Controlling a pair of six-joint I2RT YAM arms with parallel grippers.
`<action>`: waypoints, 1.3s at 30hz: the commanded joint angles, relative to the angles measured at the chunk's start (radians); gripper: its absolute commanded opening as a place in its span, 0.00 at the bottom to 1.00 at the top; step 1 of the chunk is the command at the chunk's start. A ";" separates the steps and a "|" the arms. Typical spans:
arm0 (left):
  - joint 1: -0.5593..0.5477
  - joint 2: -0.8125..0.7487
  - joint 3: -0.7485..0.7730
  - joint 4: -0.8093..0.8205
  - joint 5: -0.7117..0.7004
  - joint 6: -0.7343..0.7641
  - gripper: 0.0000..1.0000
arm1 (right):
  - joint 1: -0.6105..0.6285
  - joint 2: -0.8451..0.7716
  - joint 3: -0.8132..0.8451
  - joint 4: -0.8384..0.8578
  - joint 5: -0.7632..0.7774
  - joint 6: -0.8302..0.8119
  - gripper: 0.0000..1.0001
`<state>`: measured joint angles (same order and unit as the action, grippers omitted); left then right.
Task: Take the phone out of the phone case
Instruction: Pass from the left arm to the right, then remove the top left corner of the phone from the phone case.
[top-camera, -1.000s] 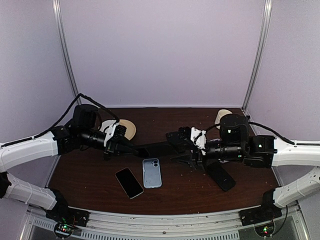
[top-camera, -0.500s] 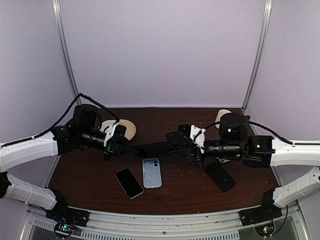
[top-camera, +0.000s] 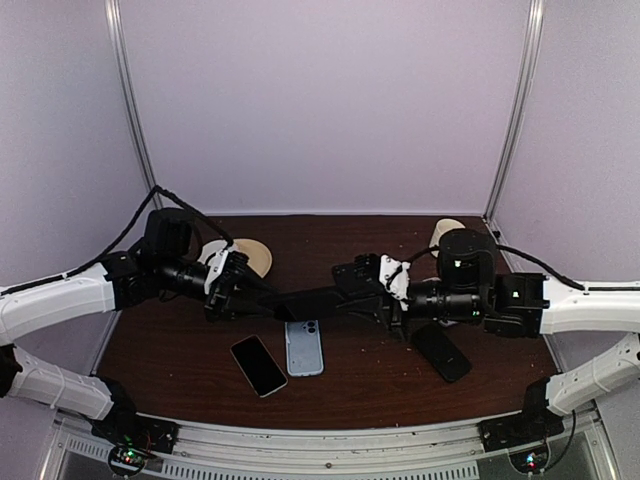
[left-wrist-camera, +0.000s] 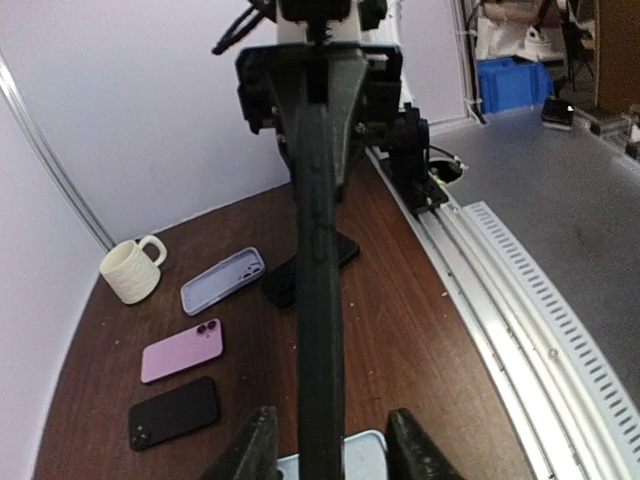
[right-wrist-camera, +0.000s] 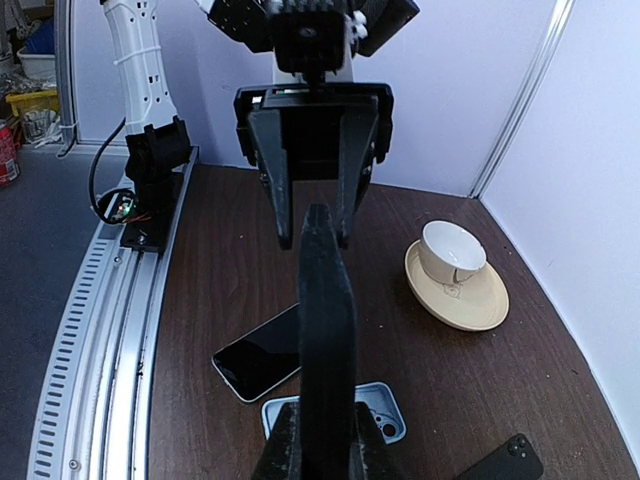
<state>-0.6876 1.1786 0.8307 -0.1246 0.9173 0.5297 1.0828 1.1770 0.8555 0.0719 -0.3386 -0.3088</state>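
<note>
Nearest the arm bases, a pale blue case (top-camera: 304, 347) lies flat on the table (top-camera: 200, 390), with a black phone (top-camera: 259, 365) just to its left. To its right, a second dark phone (top-camera: 442, 352) is partly covered by the right arm.

Above the pale blue case, the phone case (top-camera: 310, 303) is held level, off the table. It is seen only as a dark slab, edge-on in both wrist views, so whether the phone sits inside cannot be told.

Its right end is clamped tight by the right gripper (right-wrist-camera: 322, 445). The left gripper (left-wrist-camera: 330, 450) is spread around the other end, with gaps showing on both sides. Both arms are stretched inward, nearly horizontal.

Beyond the pale blue case, a cup (right-wrist-camera: 450, 250) on a saucer (top-camera: 256, 257) is half hidden behind the left gripper. A mug (top-camera: 445, 232) is cut off by the right arm.
</note>
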 joint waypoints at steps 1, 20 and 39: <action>0.005 -0.040 0.010 0.023 0.063 0.090 0.51 | 0.004 -0.009 -0.008 0.030 0.023 0.007 0.00; 0.006 -0.128 -0.008 -0.263 0.148 0.365 0.62 | 0.003 -0.172 -0.136 0.083 -0.067 -0.134 0.00; -0.057 -0.030 0.000 -0.232 0.244 0.311 0.49 | 0.003 -0.124 -0.055 0.022 -0.224 -0.240 0.00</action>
<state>-0.7322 1.1374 0.8230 -0.3668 1.1259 0.8497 1.0824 1.0554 0.7425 0.0238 -0.5373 -0.5312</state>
